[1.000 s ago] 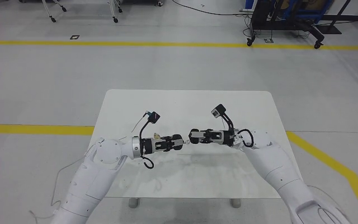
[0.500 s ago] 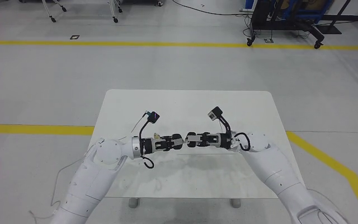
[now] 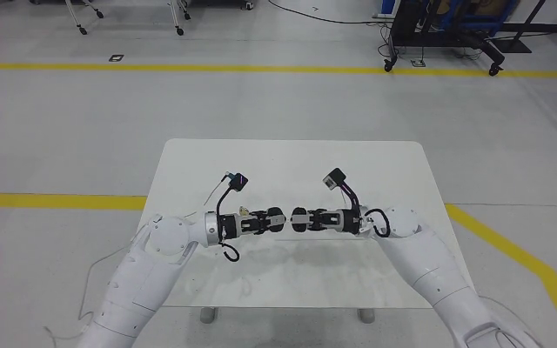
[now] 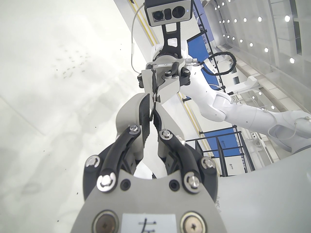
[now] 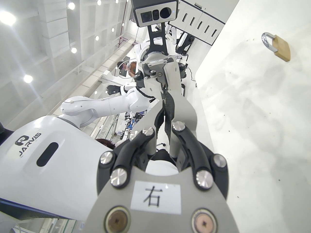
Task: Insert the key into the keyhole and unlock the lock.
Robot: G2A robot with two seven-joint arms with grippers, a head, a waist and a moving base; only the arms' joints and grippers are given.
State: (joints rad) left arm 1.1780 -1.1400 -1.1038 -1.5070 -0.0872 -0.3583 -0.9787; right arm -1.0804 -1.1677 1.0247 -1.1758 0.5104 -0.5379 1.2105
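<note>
A brass padlock (image 5: 279,47) with a silver shackle lies flat on the white table (image 3: 348,174); in the top view the padlock (image 3: 244,211) sits just behind the left gripper's body. My left gripper (image 3: 280,218) and right gripper (image 3: 294,217) meet tip to tip above the table's middle. In the left wrist view the left gripper (image 4: 153,103) is shut on a thin metal key (image 4: 154,97), whose far end runs between the shut fingers of the right gripper (image 4: 153,86). The right wrist view shows the right gripper (image 5: 166,99) shut, facing the left gripper (image 5: 163,83).
Bare tabletop lies around both arms, with its front edge (image 3: 287,306) close below them. Yellow floor lines (image 3: 70,201) run past the table on both sides. A dark wheeled rack (image 3: 444,35) stands far behind on the floor.
The right gripper has moved left toward the left gripper until their tips met around the key. The left arm has stayed in place.
</note>
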